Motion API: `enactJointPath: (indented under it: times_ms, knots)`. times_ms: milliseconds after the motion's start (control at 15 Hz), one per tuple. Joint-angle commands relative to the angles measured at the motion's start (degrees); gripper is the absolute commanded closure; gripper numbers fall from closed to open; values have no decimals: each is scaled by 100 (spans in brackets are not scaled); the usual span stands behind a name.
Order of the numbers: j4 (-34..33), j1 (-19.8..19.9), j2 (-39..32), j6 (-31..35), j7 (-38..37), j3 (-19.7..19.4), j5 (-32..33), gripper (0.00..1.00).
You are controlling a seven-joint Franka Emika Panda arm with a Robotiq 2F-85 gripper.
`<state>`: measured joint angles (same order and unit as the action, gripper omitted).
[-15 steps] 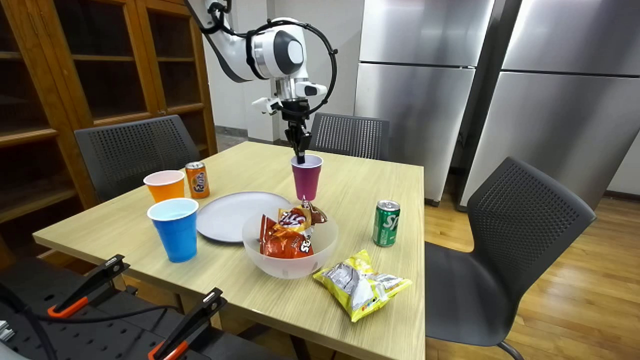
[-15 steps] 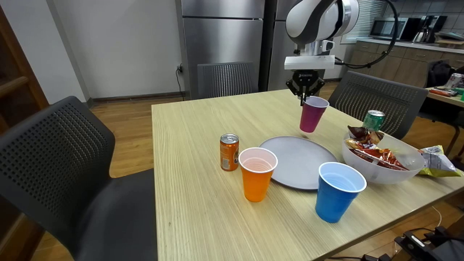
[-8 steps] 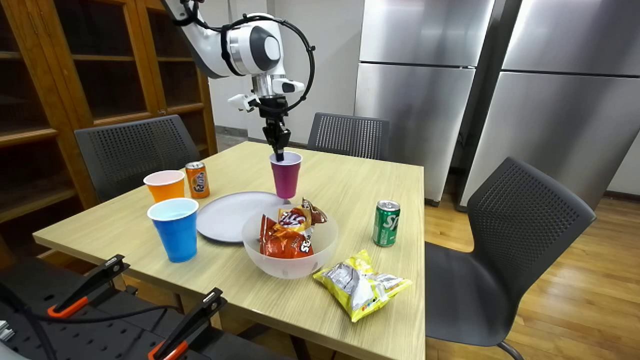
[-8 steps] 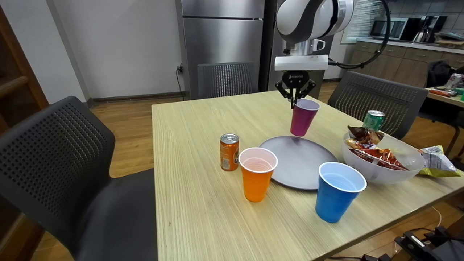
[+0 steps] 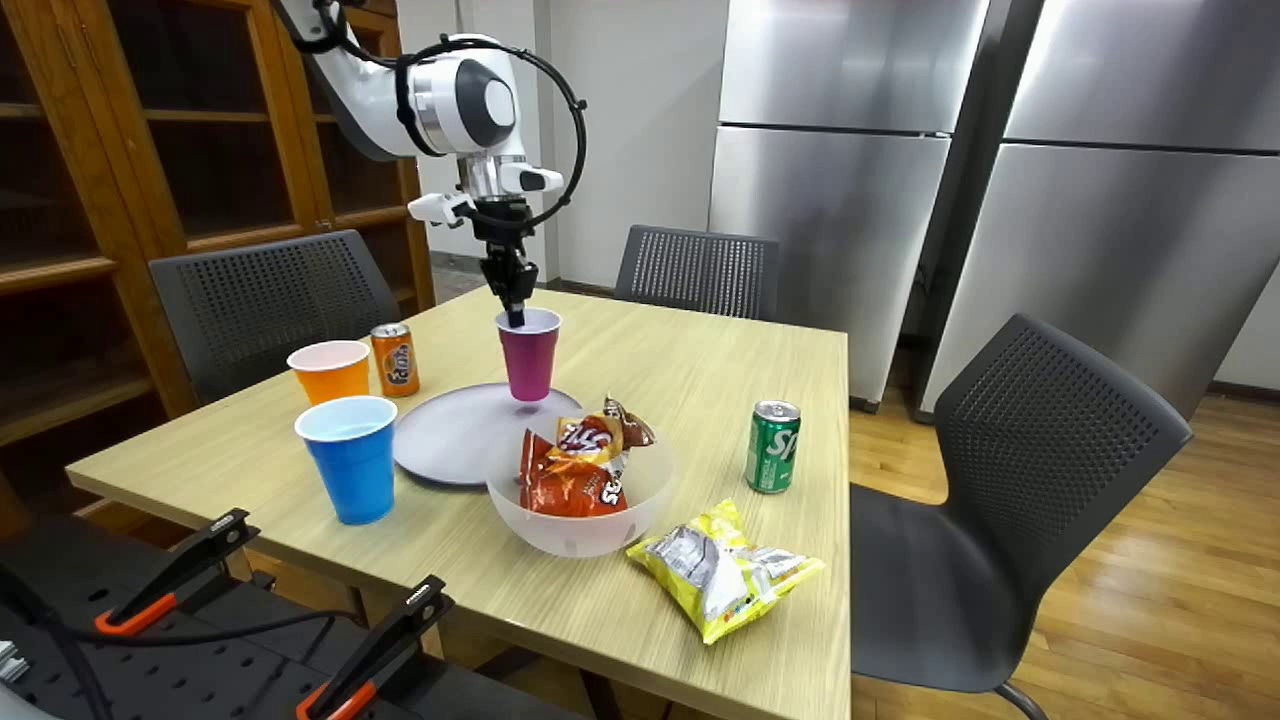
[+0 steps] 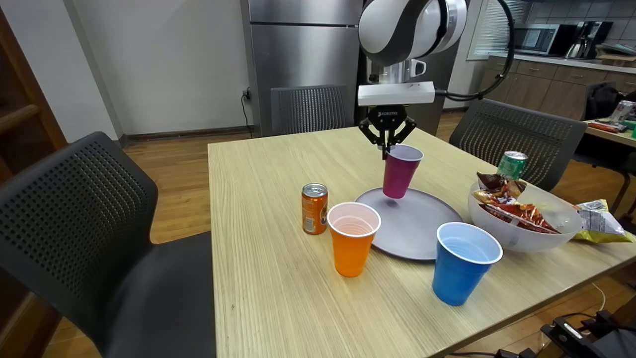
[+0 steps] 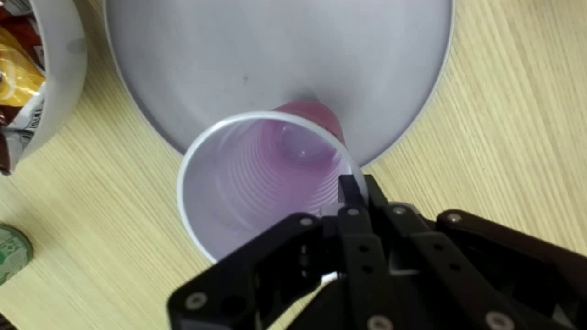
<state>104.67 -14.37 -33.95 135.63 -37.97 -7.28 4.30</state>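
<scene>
My gripper [image 7: 363,189] is shut on the rim of a purple cup [image 5: 529,367], one finger inside the wall and one outside. In the wrist view the cup's pale interior [image 7: 247,183] faces the camera, and it looks to hold nothing. The cup [image 6: 399,174] leans a little in an exterior view. Its base hangs just above the far part of a grey plate [image 6: 415,231], where a small shadow falls beneath it. Above the cup, the gripper [image 5: 514,314] points down in both exterior views.
An orange cup [image 6: 351,251], a blue cup [image 6: 458,278] and an orange can [image 6: 314,211] stand around the plate. A translucent bowl [image 5: 585,535] of snack bags sits beside it. Farther off are a green can [image 5: 772,450] and a yellow snack bag [image 5: 715,575]. Chairs surround the table.
The arm has carried the purple cup from beyond the plate to over its far part, moving left in both exterior views. The grip on the rim is unchanged; other objects stay put.
</scene>
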Motion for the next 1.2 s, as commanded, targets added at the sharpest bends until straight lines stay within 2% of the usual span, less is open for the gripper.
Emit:
enactJointPath:
  times_ms: [0,600,667,733,800,1133]
  knots:
    - [31,-18,27,-33,-9,122,89,99]
    - [-206,-50,-298,-154,9,172,53,99]
    - [-206,-67,-299,-154,4,162,76,71]
    - [-202,-74,-291,-146,7,161,84,70]
    - [-192,-80,-271,-143,7,164,83,64]
    - [-132,-124,-162,-78,11,202,86,27]
